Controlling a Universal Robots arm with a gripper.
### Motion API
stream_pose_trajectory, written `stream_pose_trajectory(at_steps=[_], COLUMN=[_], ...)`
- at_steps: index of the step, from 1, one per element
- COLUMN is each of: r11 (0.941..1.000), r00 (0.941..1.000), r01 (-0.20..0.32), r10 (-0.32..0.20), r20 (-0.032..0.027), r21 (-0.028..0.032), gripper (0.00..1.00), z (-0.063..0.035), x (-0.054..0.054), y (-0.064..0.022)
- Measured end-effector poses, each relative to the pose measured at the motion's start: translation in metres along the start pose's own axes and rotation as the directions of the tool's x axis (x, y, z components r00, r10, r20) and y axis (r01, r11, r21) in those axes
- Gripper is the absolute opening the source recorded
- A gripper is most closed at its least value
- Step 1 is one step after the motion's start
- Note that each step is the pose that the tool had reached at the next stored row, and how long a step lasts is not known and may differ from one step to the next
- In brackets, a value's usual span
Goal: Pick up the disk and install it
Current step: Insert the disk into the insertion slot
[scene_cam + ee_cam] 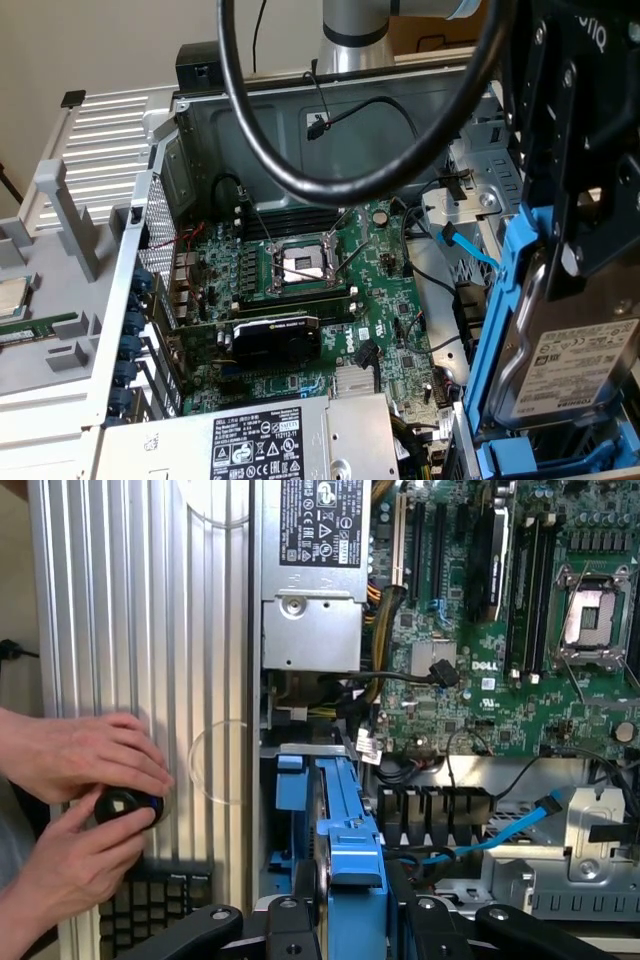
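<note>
The fingers (290, 930) grip the disk (575, 360), so picking up is done, but it hangs at the open computer's (300, 130) edge, not yet pushed in.

The disk (578, 372) is silver metal w/ a white paper label, a bit shiny. Its frame (497, 330) is bright blue plastic, smooth. The gripper (350, 905) looks black & matt. The cable (231, 70) is black & glossy, like rubber. The computer case (285, 110) is dull grey metal, and the side panel (150, 630) is pale ribbed metal.
</note>
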State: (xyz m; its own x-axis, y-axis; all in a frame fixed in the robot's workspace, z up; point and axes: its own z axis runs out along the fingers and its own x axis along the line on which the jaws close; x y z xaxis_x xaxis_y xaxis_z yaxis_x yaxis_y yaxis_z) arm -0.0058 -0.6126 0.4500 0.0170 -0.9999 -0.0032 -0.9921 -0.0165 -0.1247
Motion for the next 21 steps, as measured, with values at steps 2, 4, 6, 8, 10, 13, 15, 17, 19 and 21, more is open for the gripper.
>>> stream_pose_trajectory(at_steps=[2,4,6,8,10,13,15,17,19,21], r11=[1.0,1.0,1.0,1.0,1.0,1.0,1.0,1.0,1.0,1.0], r00=[1.0,1.0,1.0,1.0,1.0,1.0,1.0,1.0,1.0,1.0], r01=[0.0,0.0,0.0,0.0,0.0,0.0,0.0,0.0,0.0,0.0], r10=[0.0,0.0,0.0,0.0,0.0,0.0,0.0,0.0,0.0,0.0], r20=[0.0,0.0,0.0001,0.0001,0.0001,0.0,0.0001,0.0003,0.0006,0.0006], r21=[-0.0038,-0.0041,-0.0044,-0.0045,-0.0073,-0.007,-0.0057,-0.0038,-0.0022,-0.0012], gripper=[0.36,0.36,0.36,0.36,0.36,0.36,0.36,0.36,0.36,0.36], z=[0.0022,0.0024,0.0026,0.0028,0.0051,0.0051,0.0052,0.0052,0.0052,0.0051], x=[0.0,0.0,0.0,0.0,0.0,0.0,0.0,0.0,-0.0001,0.0], y=[-0.0001,-0.0003,-0.0009,-0.0014,-0.0013,-0.0013,-0.0013,-0.0013,-0.0013,-0.0013])
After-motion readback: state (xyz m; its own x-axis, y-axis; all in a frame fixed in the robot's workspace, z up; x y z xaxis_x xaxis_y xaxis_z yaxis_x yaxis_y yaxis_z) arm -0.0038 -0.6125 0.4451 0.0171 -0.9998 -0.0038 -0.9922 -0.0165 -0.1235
